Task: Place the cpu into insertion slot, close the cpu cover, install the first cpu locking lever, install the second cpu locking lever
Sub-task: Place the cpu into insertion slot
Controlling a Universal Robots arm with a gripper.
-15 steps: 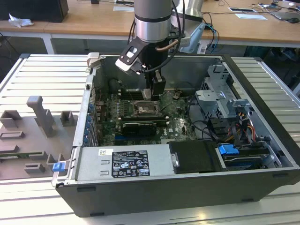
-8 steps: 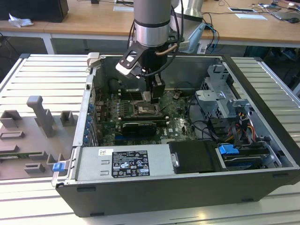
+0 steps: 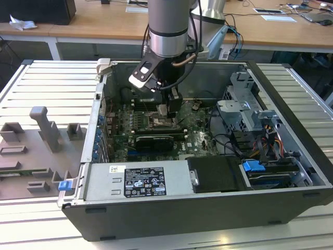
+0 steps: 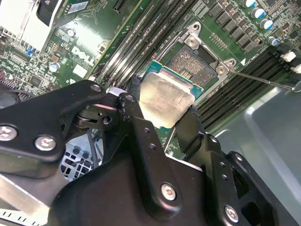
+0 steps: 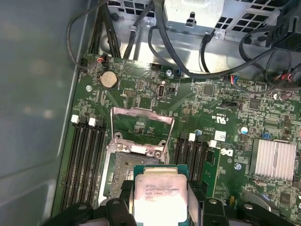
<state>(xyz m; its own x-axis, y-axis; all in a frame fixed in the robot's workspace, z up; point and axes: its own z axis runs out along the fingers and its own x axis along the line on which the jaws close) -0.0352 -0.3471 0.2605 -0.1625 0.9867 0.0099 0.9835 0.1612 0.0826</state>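
Note:
My gripper point(image 5: 160, 207) is shut on the cpu point(image 5: 159, 193), a flat square chip with a silvery top and a green edge, gripped on two opposite sides by the black fingers point(image 4: 129, 110). The cpu point(image 4: 165, 99) hangs just above the green board, overlapping one edge of the insertion slot point(image 5: 123, 170). The slot point(image 4: 192, 60) lies bare with its dark pin field showing. The cpu cover point(image 5: 143, 114) stands swung open at the slot's far side. A thin metal locking lever point(image 4: 263, 79) sticks out beside the slot. In the exterior view the gripper point(image 3: 163, 110) reaches down into the open computer case.
Black memory slots point(image 5: 87, 155) flank the socket on both sides. Black cables point(image 5: 188, 70) loop across the board's far edge, near a coin battery point(image 5: 108, 79). A finned heat sink point(image 5: 275, 160) sits nearby. The case holds a power supply point(image 3: 138, 179) and drive cage point(image 3: 244, 104).

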